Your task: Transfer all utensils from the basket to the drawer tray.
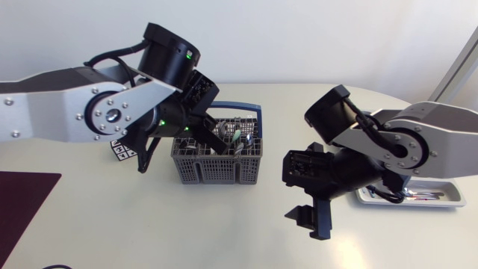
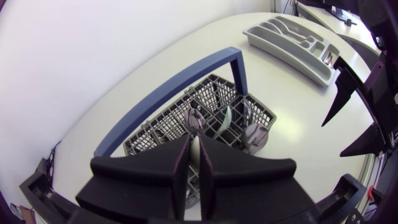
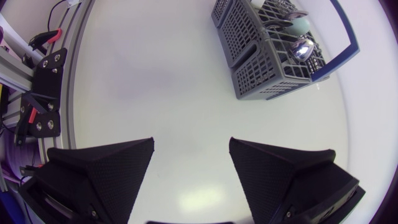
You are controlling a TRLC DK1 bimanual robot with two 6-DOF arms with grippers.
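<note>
Left wrist view: left gripper (image 2: 194, 163) clenches a smooth white utensil (image 2: 224, 118) inside the grey mesh basket (image 2: 212, 93); right gripper (image 3: 191, 146) gapes wide.

bright, even light from above; faint soft-edged shadows on pale counter (image 1: 149, 224). glare patch on counter under right hand (image 3: 191, 144). wrist views bulge, edges curve, corners go dark. left hand (image 2: 194, 160) near lens, slightly soft.

A pale off-white table (image 1: 224, 232) carries a dark maroon mat (image 1: 22, 202) lying flat at its near left corner, and a small black-and-white square marker (image 1: 119, 149) lies farther back, apart from the mat.
</note>
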